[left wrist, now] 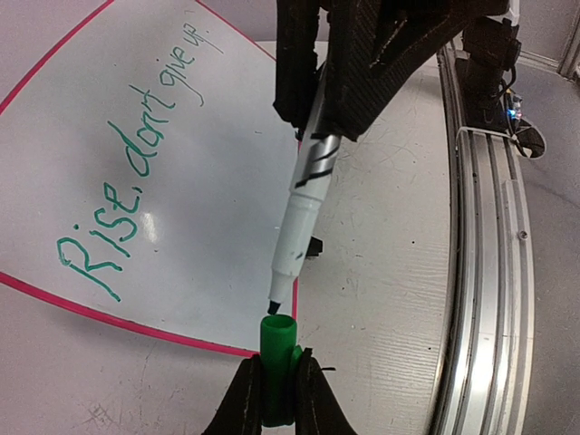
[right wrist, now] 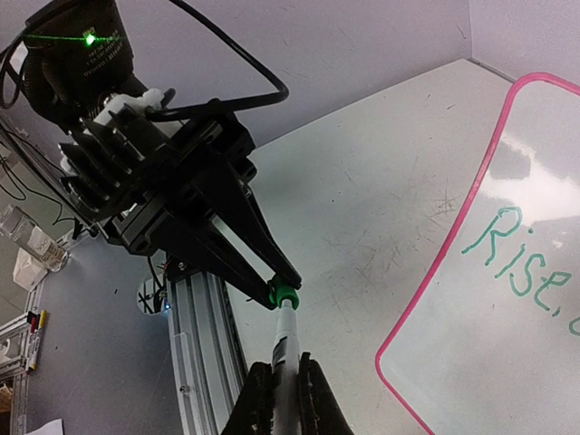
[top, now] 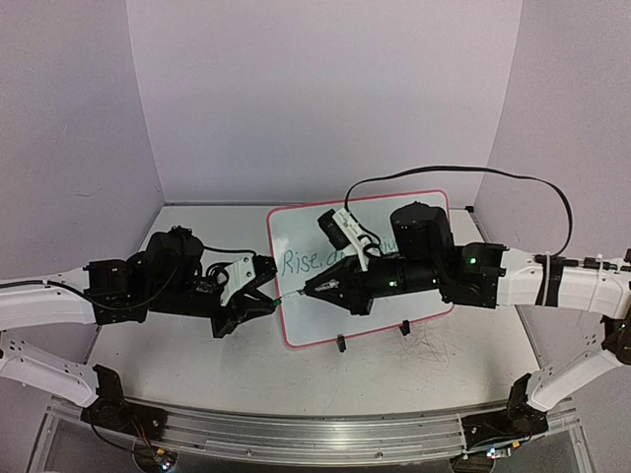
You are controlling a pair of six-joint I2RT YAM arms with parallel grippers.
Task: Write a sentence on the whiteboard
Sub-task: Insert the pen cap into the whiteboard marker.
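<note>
The whiteboard (top: 308,307), white with a pink frame, stands on the table and carries green writing, "Rise, don't give up." (left wrist: 136,172). My left gripper (left wrist: 278,381) is shut on a green marker cap (left wrist: 276,358), held sideways, mouth towards my right gripper, just off the board's near-left edge. My right gripper (right wrist: 285,376) is shut on the white marker (right wrist: 284,340). The marker's dark tip (left wrist: 275,306) sits right at the cap's mouth. In the top view the two grippers meet nose to nose over the board's left edge (top: 283,296). In the right wrist view the cap (right wrist: 285,294) shows pinched in the left gripper.
Two black clip feet (top: 341,343) (top: 404,328) stand at the board's near edge. A black cable (top: 444,172) loops above the right arm. An aluminium rail (top: 315,434) runs along the table's near edge, and lavender walls close the back and sides.
</note>
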